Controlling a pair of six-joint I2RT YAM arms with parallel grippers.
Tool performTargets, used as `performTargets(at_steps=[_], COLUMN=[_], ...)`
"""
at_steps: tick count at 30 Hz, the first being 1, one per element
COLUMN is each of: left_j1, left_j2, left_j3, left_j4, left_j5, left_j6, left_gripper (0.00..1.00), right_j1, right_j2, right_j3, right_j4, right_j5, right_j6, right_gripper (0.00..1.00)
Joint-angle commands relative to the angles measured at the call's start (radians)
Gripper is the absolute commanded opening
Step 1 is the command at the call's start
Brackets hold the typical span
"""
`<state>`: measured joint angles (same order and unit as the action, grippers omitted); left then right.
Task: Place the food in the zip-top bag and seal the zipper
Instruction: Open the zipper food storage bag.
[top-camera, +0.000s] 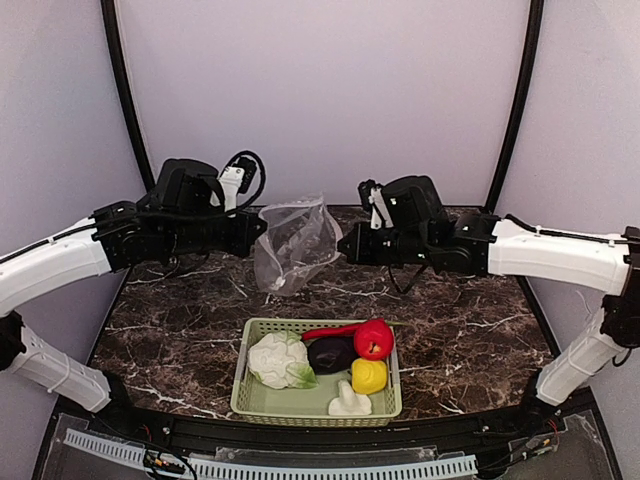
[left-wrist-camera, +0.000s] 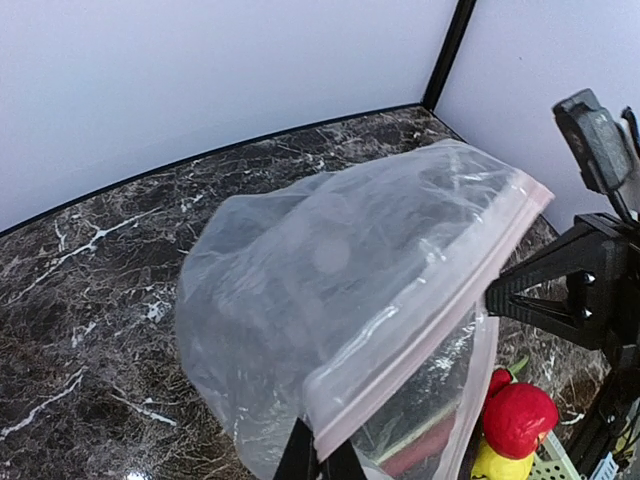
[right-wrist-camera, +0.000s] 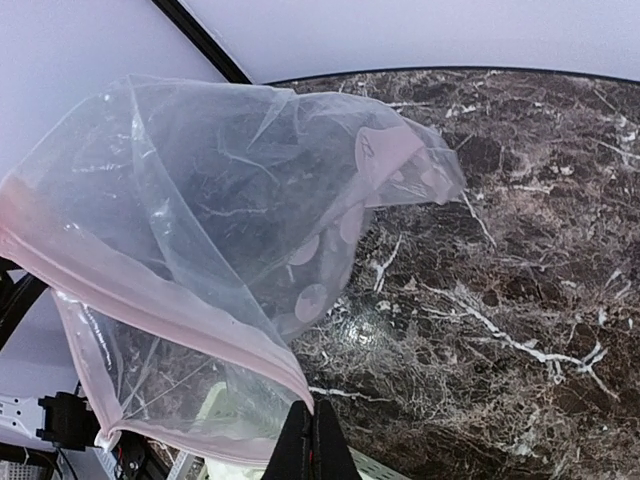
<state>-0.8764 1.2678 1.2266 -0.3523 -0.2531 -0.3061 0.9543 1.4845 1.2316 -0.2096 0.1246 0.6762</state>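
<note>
Clear zip-top bag (top-camera: 295, 245) held off the table, stretched between the arms. The left gripper (top-camera: 260, 230) is clamped on its 9 o'clock end, the right gripper (top-camera: 343, 245) on its 3 o'clock end. The zipper (left-wrist-camera: 430, 300) has its long axis running 9–3, and the mouth appears to face 6. The food (top-camera: 370, 340) sits in the green basket (top-camera: 243, 370) at 6 o'clock from the bag, about equally near both arms.

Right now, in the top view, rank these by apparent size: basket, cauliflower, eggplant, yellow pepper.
Largest to smallest:
1. basket
2. cauliflower
3. eggplant
4. yellow pepper, only a little smaller than the eggplant
</note>
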Motion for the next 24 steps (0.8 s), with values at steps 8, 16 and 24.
performTargets(at_steps=[8,16,24], left_j1=[-0.048,-0.047,-0.043], left_j2=[0.104,0.131,0.150], left_j3=[-0.023,0.002,0.033], left_j4=[-0.029,-0.034,-0.047], left_j5=[0.100,0.081,0.105], left_j6=[0.004,-0.059,-0.060], left_gripper=[0.01,0.01,0.01], right_j1=[-0.008,0.020,0.099], right_j2=[0.045,-0.067,-0.170], right_j3=[-0.034,-0.078,-0.142], right_j4=[0.016,-0.015,-0.261], right_j5=[-0.076,-0.061,0.111], right_j6=[0.016,-0.070,-0.037], right_gripper=[0.09,0.65,0.82])
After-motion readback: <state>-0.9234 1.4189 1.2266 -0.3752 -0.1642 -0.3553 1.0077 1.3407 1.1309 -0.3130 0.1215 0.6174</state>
